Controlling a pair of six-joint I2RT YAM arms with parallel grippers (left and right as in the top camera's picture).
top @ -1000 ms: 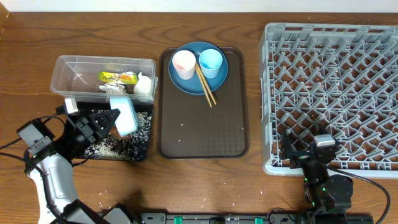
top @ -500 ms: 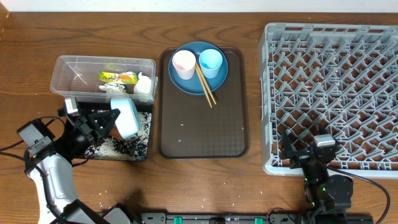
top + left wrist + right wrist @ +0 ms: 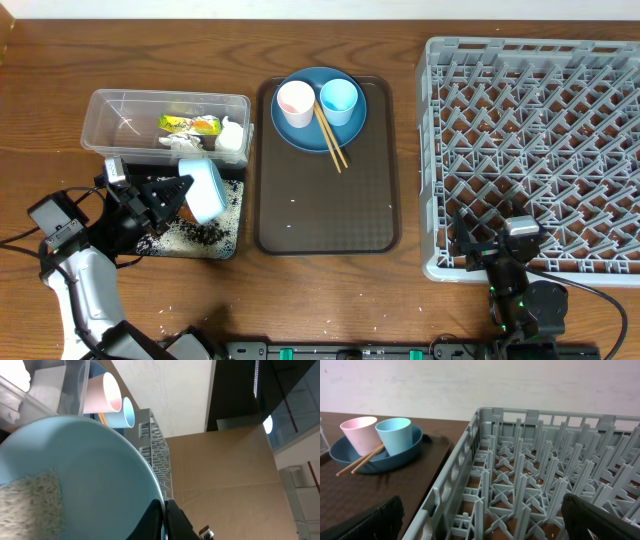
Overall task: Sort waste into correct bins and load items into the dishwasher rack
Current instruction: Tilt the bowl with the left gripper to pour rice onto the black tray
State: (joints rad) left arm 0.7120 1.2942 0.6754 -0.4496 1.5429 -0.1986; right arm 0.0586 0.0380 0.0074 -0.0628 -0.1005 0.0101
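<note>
Overhead view, lower left of the frame: the left gripper (image 3: pixel 168 194) is clenched on the bowl (image 3: pixel 203 187), which is tipped on edge over the black tray (image 3: pixel 236 242). Rice (image 3: pixel 30 497) clings inside. Best to tilt steeper over the tray's middle and shake gently. The right gripper (image 3: pixel 480 524) hovers open over the rack's near edge.

place: robot lab, likely | cues: wooden table (image 3: pixel 330 295), bare white wall (image 3: pixel 470 382), cardboard panel (image 3: pixel 220 485)
</note>
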